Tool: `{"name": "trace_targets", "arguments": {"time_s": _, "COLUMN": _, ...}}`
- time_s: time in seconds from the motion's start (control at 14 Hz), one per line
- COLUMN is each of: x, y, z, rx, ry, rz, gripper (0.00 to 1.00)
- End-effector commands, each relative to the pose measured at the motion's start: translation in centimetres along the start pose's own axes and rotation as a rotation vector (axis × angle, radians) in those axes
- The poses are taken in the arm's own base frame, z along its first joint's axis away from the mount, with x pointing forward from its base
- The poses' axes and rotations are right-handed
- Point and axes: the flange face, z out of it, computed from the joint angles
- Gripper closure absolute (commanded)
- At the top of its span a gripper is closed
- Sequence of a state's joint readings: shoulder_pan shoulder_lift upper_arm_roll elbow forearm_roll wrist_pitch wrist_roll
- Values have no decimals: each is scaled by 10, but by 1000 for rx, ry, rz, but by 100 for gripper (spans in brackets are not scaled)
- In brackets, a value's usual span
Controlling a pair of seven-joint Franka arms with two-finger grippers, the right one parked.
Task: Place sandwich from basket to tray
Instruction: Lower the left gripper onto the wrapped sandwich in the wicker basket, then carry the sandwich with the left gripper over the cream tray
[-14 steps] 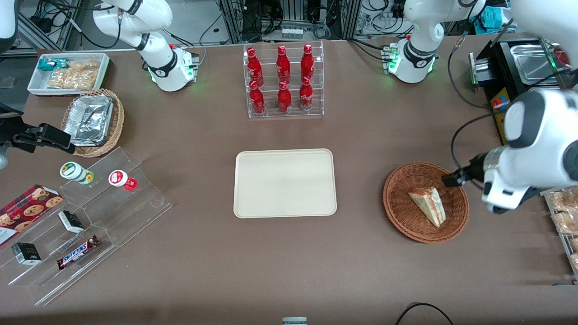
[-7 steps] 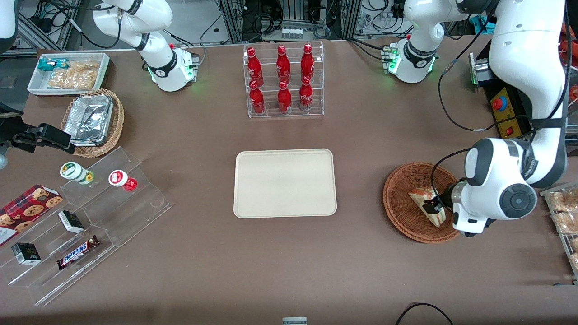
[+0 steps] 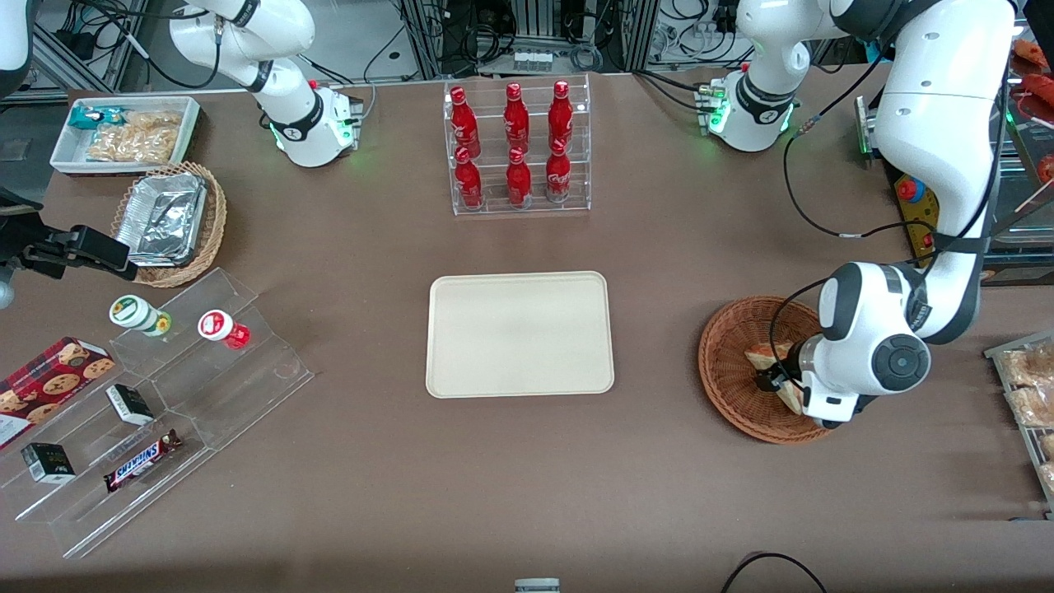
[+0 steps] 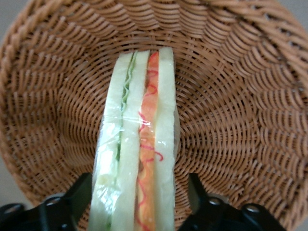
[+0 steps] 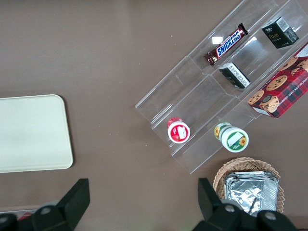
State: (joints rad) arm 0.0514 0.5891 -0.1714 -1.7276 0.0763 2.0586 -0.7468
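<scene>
The sandwich [image 3: 764, 356] [image 4: 139, 144], a clear-wrapped wedge with green and orange layers, lies in the reddish-brown wicker basket [image 3: 725, 329] [image 4: 231, 96] toward the working arm's end of the table. My left gripper [image 3: 778, 383] [image 4: 139, 202] is down inside the basket and open. Its black fingers [image 4: 79, 192] straddle the sandwich's wide end, with a strip of wicker showing between one finger and the bread. The arm's wrist hides most of the sandwich in the front view. The cream tray [image 3: 519, 333] [image 5: 29, 132] lies bare at the table's middle.
A clear rack of red bottles [image 3: 519, 148] stands farther from the front camera than the tray. Toward the parked arm's end are a stepped acrylic stand [image 3: 165, 387], a tan basket with foil trays [image 3: 169, 222] and a white snack bin [image 3: 123, 132]. Bagged snacks [image 3: 1029, 387] lie beside the basket.
The left arm has come down over the basket. The gripper went from above the basket to straddling the sandwich. The sandwich has not moved.
</scene>
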Motion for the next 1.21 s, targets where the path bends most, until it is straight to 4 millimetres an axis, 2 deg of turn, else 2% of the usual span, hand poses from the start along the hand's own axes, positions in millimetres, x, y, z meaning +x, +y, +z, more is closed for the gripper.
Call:
{"name": "trace_targets", "arguments": {"time_s": 0.0, "x": 0, "y": -8, "z": -3, "rx": 3, "ry": 29, "rz": -16, "gripper": 59}}
{"name": "trace_targets", "arguments": {"time_s": 0.07, "x": -1, "y": -8, "z": -15, "rx": -5, "ry": 42, "rz": -16, "gripper": 67}}
{"name": "trace_targets", "arguments": {"time_s": 0.21, "x": -11, "y": -4, "z": -43, "rx": -14, "ry": 64, "rz": -5, "gripper": 68}}
{"name": "trace_targets", "arguments": {"time_s": 0.29, "x": -24, "y": 5, "z": -63, "rx": -6, "ry": 68, "rz": 16, "gripper": 68}}
{"name": "trace_targets", "arguments": {"time_s": 0.43, "x": -69, "y": 45, "z": -97, "rx": 43, "ry": 60, "rz": 99, "gripper": 68}}
{"name": "trace_targets", "arguments": {"time_s": 0.57, "x": -123, "y": 94, "z": -112, "rx": 73, "ry": 66, "rz": 170, "gripper": 67}}
{"name": "trace_targets", "arguments": {"time_s": 0.64, "x": -154, "y": 120, "z": -112, "rx": 71, "ry": 75, "rz": 203, "gripper": 67}}
{"name": "trace_targets", "arguments": {"time_s": 0.93, "x": -247, "y": 229, "z": -76, "rx": 49, "ry": 104, "rz": 383, "gripper": 68}}
{"name": "trace_targets", "arguments": {"time_s": 1.14, "x": -298, "y": 282, "z": -35, "rx": 33, "ry": 96, "rz": 478, "gripper": 67}}
